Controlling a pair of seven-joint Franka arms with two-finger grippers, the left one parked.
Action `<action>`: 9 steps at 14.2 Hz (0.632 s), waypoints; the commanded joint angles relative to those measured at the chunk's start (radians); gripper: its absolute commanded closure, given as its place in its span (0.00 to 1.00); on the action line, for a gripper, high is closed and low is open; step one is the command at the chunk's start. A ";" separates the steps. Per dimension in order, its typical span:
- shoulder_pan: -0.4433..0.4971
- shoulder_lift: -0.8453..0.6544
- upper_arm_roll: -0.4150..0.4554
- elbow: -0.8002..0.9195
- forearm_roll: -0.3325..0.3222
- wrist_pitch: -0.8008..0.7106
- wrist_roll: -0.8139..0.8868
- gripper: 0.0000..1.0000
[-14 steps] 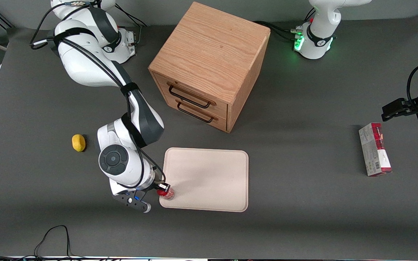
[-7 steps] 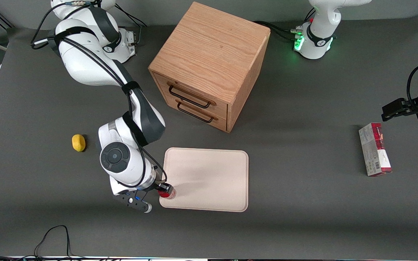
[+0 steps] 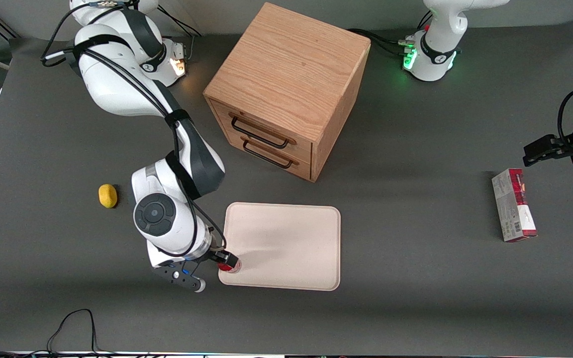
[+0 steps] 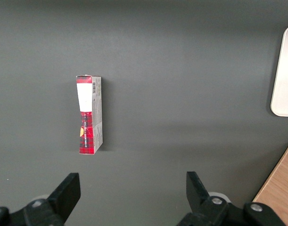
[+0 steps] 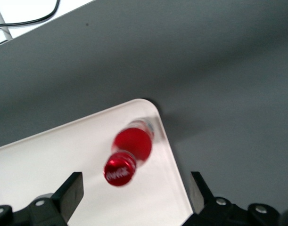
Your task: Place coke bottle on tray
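The coke bottle [image 5: 133, 149] stands on the tray [image 3: 286, 238], in the tray's corner nearest the front camera toward the working arm's end of the desk [image 3: 416, 298]. The pincer [image 3: 222, 262] hovers above the bottle, fingers spread wide apart and clear of it.

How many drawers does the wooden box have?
2. The upper drawer and the lower drawer sit one above the other on the cabinet, each with a dark handle. The pincer hangs open over the coke bottle on the tray.
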 commanded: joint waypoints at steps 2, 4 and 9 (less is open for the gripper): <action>-0.067 -0.215 0.004 -0.198 0.027 -0.141 -0.148 0.00; -0.124 -0.409 0.000 -0.443 0.072 -0.129 -0.300 0.00; -0.252 -0.874 -0.005 -0.975 0.107 -0.077 -0.630 0.00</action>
